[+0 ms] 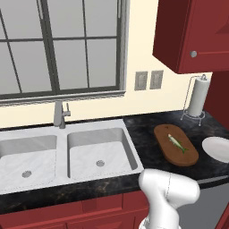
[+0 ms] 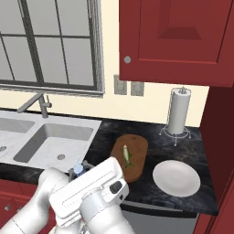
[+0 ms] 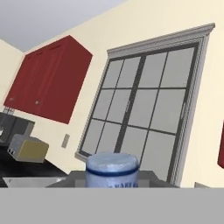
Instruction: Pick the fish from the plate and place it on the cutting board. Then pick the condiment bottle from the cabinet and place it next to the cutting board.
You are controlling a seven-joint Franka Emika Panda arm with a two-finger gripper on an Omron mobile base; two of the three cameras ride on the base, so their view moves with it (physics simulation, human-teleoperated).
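The jaws are closed on the bottle (image 3: 112,169), its pale blue cap up against the hand camera; the cap also peeks out beside the arm over the table (image 2: 105,132) front. The fish (image 2: 126,155) lies on the board (image 2: 137,151), with the plate (image 2: 176,178) bare beside it.

Fish (image 2: 126,156): silvery-green, greenish tail. Cutting board (image 2: 137,151): brown wood. Plate (image 2: 176,178): plain white. Table (image 2: 151,194): black, marbled with pale flecks. Bottle cap (image 3: 112,166): pale blue, dark blue band beneath. Wall cupboard (image 2: 183,41): dark red, silver knob. Paper towel roll (image 2: 177,112): white. Sink (image 1: 58,154): pale grey.
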